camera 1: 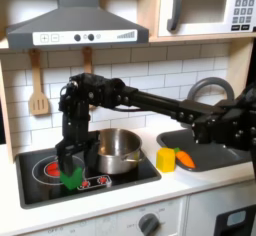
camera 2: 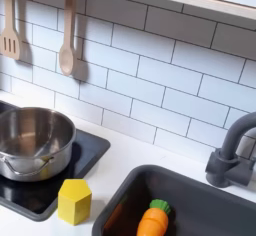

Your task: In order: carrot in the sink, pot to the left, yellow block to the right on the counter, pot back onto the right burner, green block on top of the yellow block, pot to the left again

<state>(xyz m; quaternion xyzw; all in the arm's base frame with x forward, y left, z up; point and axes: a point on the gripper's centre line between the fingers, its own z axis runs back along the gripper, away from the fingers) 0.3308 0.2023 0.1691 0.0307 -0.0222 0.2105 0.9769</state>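
In the first exterior view, my gripper point(camera 1: 70, 172) points straight down over the left burner. Its open fingers straddle the green block point(camera 1: 70, 182), which sits low at the cooktop's front. The shiny steel pot point(camera 1: 118, 152) stands on the right burner to the gripper's right, and also appears in the second exterior view as the pot point(camera 2: 30, 145). The yellow block point(camera 1: 165, 159) point(camera 2: 74, 201) rests on the cream counter point(camera 1: 150, 192) between cooktop and sink. The orange carrot point(camera 1: 185, 159) point(camera 2: 153, 220) lies in the dark sink point(camera 1: 215, 155) point(camera 2: 205, 195).
The black cooktop point(camera 1: 40, 165) point(camera 2: 85, 150) has knobs printed along its front. A curved faucet point(camera 1: 205, 88) point(camera 2: 232, 150) rises behind the sink. Wooden utensils point(camera 1: 38, 85) point(camera 2: 66, 35) hang on the tiled wall. A range hood point(camera 1: 75, 20) overhangs the stove.
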